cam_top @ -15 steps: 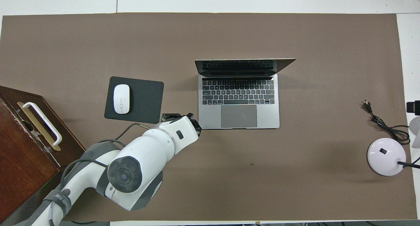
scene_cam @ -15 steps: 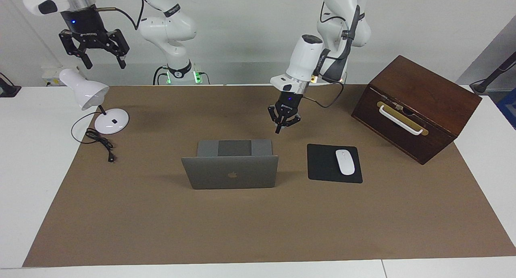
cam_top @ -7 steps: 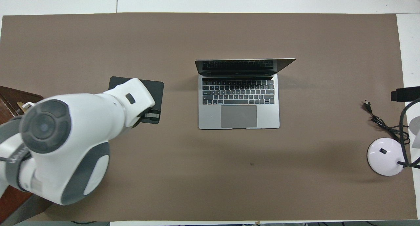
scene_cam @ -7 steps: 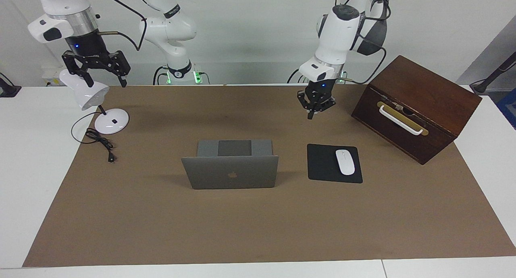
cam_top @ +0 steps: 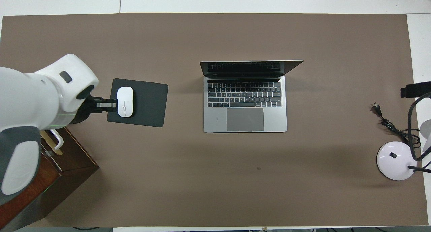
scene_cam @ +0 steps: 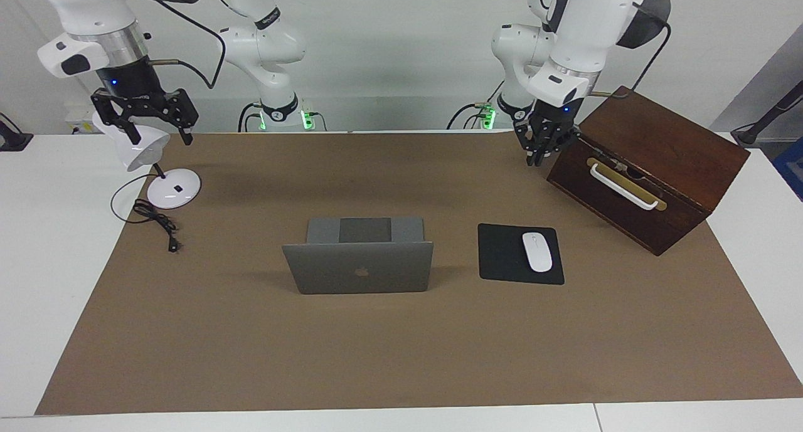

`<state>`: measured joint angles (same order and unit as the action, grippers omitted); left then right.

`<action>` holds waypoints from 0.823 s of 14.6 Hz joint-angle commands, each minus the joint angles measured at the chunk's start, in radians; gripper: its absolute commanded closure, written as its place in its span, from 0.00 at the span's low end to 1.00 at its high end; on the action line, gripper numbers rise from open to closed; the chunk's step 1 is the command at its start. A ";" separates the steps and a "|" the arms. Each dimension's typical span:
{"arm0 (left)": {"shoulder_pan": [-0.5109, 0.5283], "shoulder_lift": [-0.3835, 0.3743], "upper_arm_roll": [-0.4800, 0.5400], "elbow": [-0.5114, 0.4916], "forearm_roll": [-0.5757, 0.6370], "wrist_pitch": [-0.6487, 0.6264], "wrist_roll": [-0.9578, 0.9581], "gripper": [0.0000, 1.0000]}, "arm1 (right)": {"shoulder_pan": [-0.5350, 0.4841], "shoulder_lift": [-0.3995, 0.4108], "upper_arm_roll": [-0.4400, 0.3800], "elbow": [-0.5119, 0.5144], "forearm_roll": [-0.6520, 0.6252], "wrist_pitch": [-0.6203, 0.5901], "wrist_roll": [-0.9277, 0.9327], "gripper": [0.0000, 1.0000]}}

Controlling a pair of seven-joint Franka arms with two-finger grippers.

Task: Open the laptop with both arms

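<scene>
The silver-grey laptop [scene_cam: 357,275] stands open in the middle of the brown mat, with its lid raised and its apple logo turned away from the robots. Its keyboard and trackpad show in the overhead view [cam_top: 245,100]. My left gripper [scene_cam: 538,151] hangs in the air beside the wooden box's corner, well away from the laptop, with its fingers together and empty. In the overhead view its fingers show at the mouse pad's edge. My right gripper [scene_cam: 157,128] is open and empty, up in the air over the lamp's head.
A black mouse pad [scene_cam: 502,256] with a white mouse [scene_cam: 537,251] lies beside the laptop toward the left arm's end. A dark wooden box [scene_cam: 646,165] with a white handle stands past it. A white desk lamp [scene_cam: 172,187] and its cord are at the right arm's end.
My left arm has drawn back from the laptop's near corner, risen and swung to the wooden box. My right gripper has dropped a little over the lamp. The laptop has not moved.
</scene>
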<state>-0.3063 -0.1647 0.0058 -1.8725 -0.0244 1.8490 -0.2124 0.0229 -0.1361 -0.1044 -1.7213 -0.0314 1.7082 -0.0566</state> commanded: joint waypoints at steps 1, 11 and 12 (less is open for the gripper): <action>0.087 0.023 -0.012 0.091 0.017 -0.094 0.001 0.00 | -0.023 0.020 0.011 0.023 0.011 0.002 -0.031 0.00; 0.259 0.034 -0.007 0.153 0.047 -0.178 0.068 0.00 | -0.031 0.052 0.017 0.115 0.027 -0.117 -0.026 0.00; 0.268 0.046 -0.001 0.162 0.038 -0.182 0.068 0.00 | -0.031 0.050 0.017 0.115 0.027 -0.124 -0.026 0.00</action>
<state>-0.0564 -0.1508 0.0089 -1.7622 -0.0003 1.7102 -0.1551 0.0174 -0.1057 -0.1011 -1.6381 -0.0239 1.6117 -0.0566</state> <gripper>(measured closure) 0.000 0.000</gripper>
